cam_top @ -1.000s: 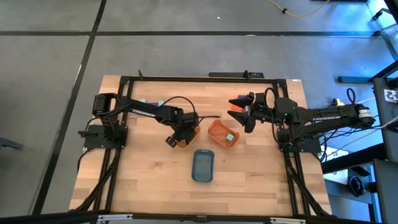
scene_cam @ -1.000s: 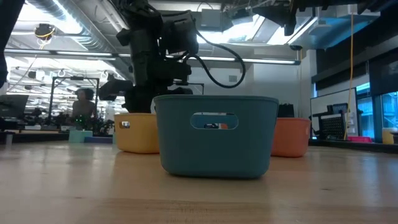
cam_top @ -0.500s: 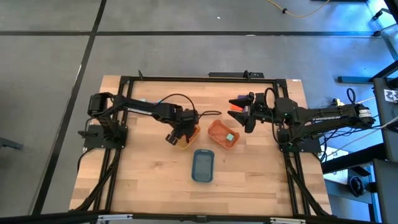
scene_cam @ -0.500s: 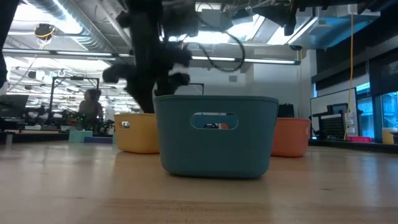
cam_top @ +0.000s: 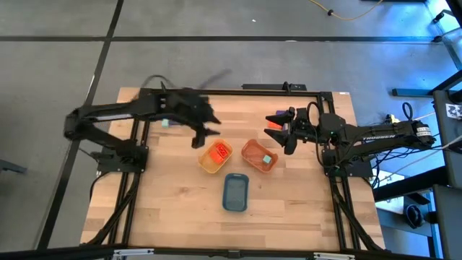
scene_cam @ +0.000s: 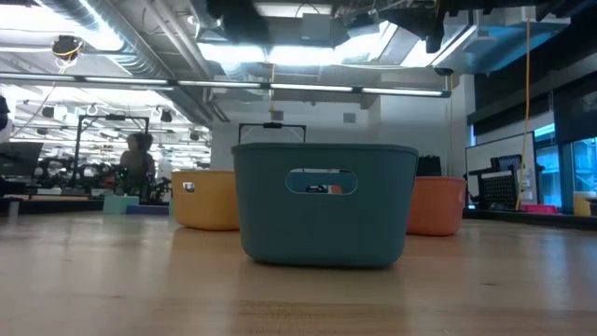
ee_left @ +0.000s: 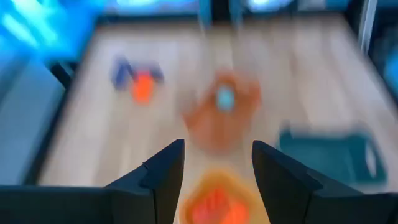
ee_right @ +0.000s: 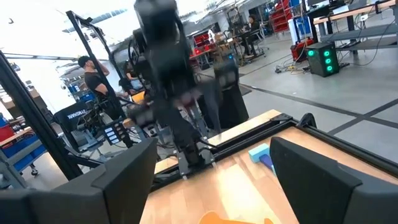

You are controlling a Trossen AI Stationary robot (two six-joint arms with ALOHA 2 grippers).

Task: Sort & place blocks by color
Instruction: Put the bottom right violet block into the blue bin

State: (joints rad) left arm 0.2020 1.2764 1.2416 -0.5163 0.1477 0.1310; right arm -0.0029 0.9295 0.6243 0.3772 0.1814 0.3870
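My left gripper [cam_top: 205,131] hangs open and blurred above the yellow tray [cam_top: 209,165], with nothing between its fingers [ee_left: 217,171]. A red-orange block [cam_top: 220,152] lies in the yellow tray. A teal block [cam_top: 267,159] lies in the orange tray [cam_top: 253,150]. The blue tray [cam_top: 235,192] stands nearer the front edge. My right gripper [cam_top: 285,131] waits open above the far right; close by it lie red-orange and purple blocks [cam_top: 273,133]. Teal and purple blocks [ee_right: 261,154] lie at the far left.
The low view shows the blue tray [scene_cam: 324,203] in front, the yellow tray [scene_cam: 207,199] and the orange tray [scene_cam: 437,205] behind it. A black frame [cam_top: 238,91] runs round the table. People stand in the room beyond.
My left gripper has risen from over the yellow tray, rolling as it went; it has left the low view. The red-orange block now shows lying in the yellow tray.
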